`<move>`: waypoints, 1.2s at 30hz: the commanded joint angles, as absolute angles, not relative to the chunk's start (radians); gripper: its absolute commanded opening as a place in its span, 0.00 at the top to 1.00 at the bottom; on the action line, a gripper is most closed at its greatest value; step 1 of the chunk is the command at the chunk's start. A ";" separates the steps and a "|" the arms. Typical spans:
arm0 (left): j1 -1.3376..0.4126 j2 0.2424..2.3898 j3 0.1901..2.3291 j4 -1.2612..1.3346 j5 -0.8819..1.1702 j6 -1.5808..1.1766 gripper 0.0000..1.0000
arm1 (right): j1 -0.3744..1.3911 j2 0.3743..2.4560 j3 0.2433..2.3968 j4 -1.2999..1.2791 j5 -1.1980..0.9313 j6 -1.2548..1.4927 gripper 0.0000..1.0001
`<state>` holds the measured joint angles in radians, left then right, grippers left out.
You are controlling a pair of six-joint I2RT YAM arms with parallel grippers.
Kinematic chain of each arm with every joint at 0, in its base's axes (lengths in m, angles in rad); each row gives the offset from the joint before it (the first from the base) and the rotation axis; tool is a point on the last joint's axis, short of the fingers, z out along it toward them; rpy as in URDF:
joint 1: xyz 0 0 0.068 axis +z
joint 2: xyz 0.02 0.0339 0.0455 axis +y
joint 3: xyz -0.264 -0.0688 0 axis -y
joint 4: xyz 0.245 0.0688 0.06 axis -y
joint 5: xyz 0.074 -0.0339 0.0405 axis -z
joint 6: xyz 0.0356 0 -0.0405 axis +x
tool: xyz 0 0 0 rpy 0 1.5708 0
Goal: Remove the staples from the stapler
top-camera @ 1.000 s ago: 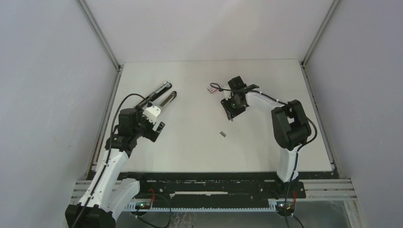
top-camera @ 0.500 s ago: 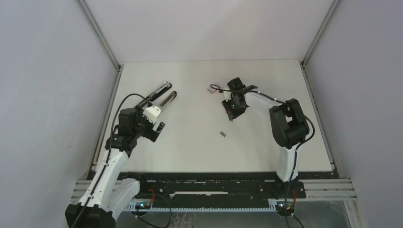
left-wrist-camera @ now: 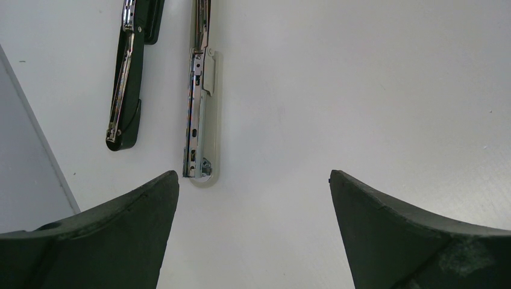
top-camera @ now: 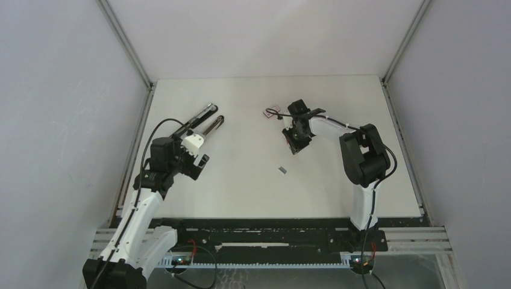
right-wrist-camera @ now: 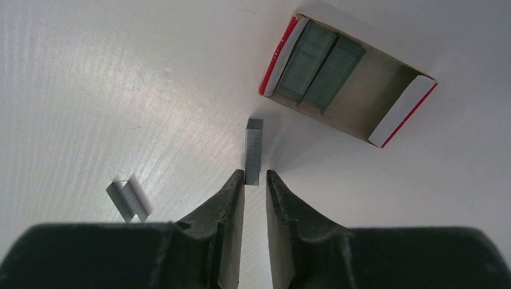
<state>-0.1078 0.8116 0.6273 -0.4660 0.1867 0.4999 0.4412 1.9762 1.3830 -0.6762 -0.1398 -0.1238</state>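
Right pincer (right-wrist-camera: 255,173): nearly closed astride the near end of the staple strip (right-wrist-camera: 253,144); a firm pinch cannot be told.
Staple strip: on the worktop (right-wrist-camera: 120,90) beside the open staple box (right-wrist-camera: 385,90); likely light, brittle, slippery; take its long flanks.
Left pincer (left-wrist-camera: 253,176): released, before the opened stapler (left-wrist-camera: 197,108).

Overhead view: my left arm rises from the lower left, elbow bent. My left pincer (top-camera: 197,152) (left-wrist-camera: 253,180) has its fingers spread wide. My right arm stands at right and reaches toward upper centre, wrist tipped down. On my right pincer (top-camera: 294,146) (right-wrist-camera: 255,178) the fingers are nearly together with a slim gap between; whether they grip cannot be read.
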 commanded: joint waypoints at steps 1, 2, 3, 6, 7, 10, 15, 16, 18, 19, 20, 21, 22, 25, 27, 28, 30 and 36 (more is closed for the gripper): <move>-0.103 0.808 0.618 -0.439 0.184 0.511 0.00 | 0.447 1.973 1.420 -0.673 -0.145 -0.124 0.81; -0.103 0.808 0.618 -0.440 0.185 0.511 0.00 | 0.447 1.971 1.420 -0.675 -0.143 -0.126 0.81; -0.102 0.808 0.618 -0.440 0.185 0.511 0.00 | 0.447 1.971 1.420 -0.675 -0.143 -0.128 0.81; -0.103 0.809 0.618 -0.439 0.186 0.512 0.00 | 0.447 1.967 1.420 -0.676 -0.139 -0.131 0.83; -0.102 0.810 0.618 -0.439 0.186 0.512 0.00 | 0.447 1.965 1.419 -0.675 -0.139 -0.131 0.85; -0.102 0.811 0.618 -0.440 0.187 0.513 0.00 | 0.448 1.962 1.417 -0.673 -0.139 -0.135 0.88; -0.103 0.811 0.618 -0.440 0.187 0.513 0.00 | 0.448 1.959 1.417 -0.673 -0.144 -0.137 0.91; -0.102 0.810 0.618 -0.440 0.188 0.512 0.00 | 0.448 1.956 1.417 -0.673 -0.144 -0.140 0.91; -0.103 0.810 0.617 -0.439 0.188 0.512 0.00 | 0.449 1.951 1.417 -0.673 -0.149 -0.140 0.92; -0.102 0.810 0.617 -0.440 0.188 0.512 0.00 | 0.448 1.946 1.417 -0.673 -0.155 -0.140 0.92; -0.103 0.810 0.617 -0.439 0.188 0.514 0.00 | 0.447 1.941 1.419 -0.674 -0.167 -0.140 0.92; -0.103 0.810 0.617 -0.440 0.188 0.514 0.00 | 0.446 1.937 1.420 -0.679 -0.182 -0.141 0.92; -0.102 0.811 0.617 -0.440 0.187 0.514 0.00 | 0.445 1.933 1.423 -0.684 -0.202 -0.139 0.92; -0.102 0.812 0.617 -0.439 0.188 0.514 0.00 | 0.431 1.927 1.431 -0.699 -0.292 -0.133 0.92; -0.103 0.813 0.617 -0.440 0.188 0.513 0.00 | 0.416 1.933 1.436 -0.714 -0.366 -0.130 0.92; -0.103 0.813 0.617 -0.440 0.188 0.513 0.00 | 0.409 1.938 1.441 -0.723 -0.402 -0.129 0.92; -0.102 0.814 0.617 -0.440 0.188 0.513 0.00 | 0.389 1.952 1.449 -0.739 -0.483 -0.124 0.92; -0.102 0.818 0.618 -0.440 0.183 0.513 0.00 | 0.348 2.010 1.478 -0.801 -0.700 -0.126 0.92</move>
<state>-0.1078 0.8181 0.6273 -0.4660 0.1867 0.4999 0.3702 1.9797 1.4307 -0.7555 -0.5083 -0.1303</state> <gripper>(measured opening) 0.996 0.087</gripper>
